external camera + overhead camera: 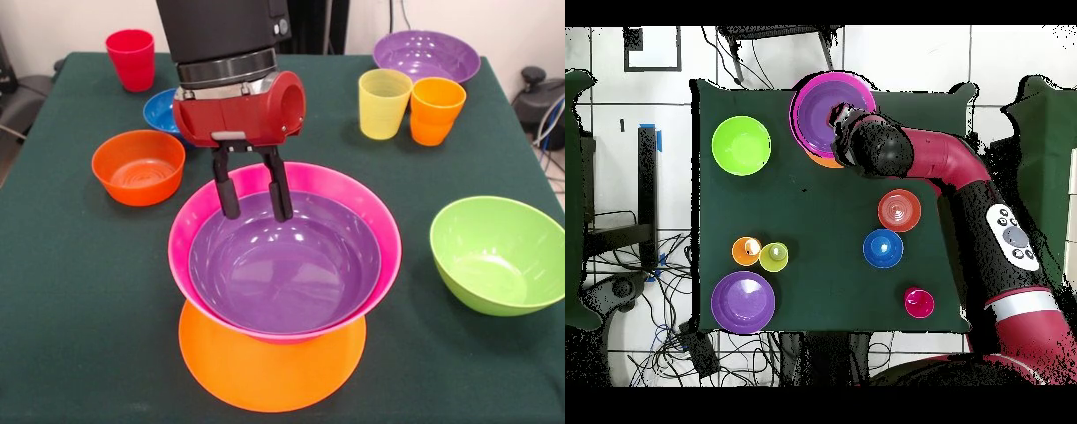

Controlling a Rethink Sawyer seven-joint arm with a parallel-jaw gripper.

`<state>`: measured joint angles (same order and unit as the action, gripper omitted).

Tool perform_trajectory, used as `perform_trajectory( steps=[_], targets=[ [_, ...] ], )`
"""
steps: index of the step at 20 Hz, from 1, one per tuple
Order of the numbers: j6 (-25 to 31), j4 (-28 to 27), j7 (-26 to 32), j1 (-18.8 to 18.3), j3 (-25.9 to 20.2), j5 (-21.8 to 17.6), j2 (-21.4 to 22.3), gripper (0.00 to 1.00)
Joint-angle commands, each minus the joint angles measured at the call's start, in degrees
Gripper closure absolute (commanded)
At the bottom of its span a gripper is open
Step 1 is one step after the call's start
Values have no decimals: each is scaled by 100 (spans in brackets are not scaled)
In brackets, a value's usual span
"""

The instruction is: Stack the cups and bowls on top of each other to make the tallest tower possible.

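At frame centre the tower (pixel 282 300), purple bowl (pixel 282 265) nested in pink on the upturned orange base, sits directly beneath the gripper (pixel 252 196), whose parted fingers seemingly both hang over the purple bowl's inside, perhaps just clear of it.

You have: orange base bowl (pixel 265 375); hot pink bowl (pixel 190 221) holding purple bowl (pixel 282 269); second purple bowl (pixel 426 55); lime green bowl (pixel 499 254); red-orange bowl (pixel 139 166); blue bowl (pixel 161 110); red cup (pixel 131 58); pale yellow cup (pixel 383 103); orange cup (pixel 435 110); dark green tablecloth (pixel 79 291).
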<state>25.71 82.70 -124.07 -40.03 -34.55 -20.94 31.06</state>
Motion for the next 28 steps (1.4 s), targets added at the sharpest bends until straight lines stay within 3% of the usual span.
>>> perform_trajectory(
  steps=[1, 28],
  targets=[
    [6, 468, -362, 239, 436, -51, -258, 0],
    [-251, 469, -451, 433, 713, -58, -352, 0]
  ],
)
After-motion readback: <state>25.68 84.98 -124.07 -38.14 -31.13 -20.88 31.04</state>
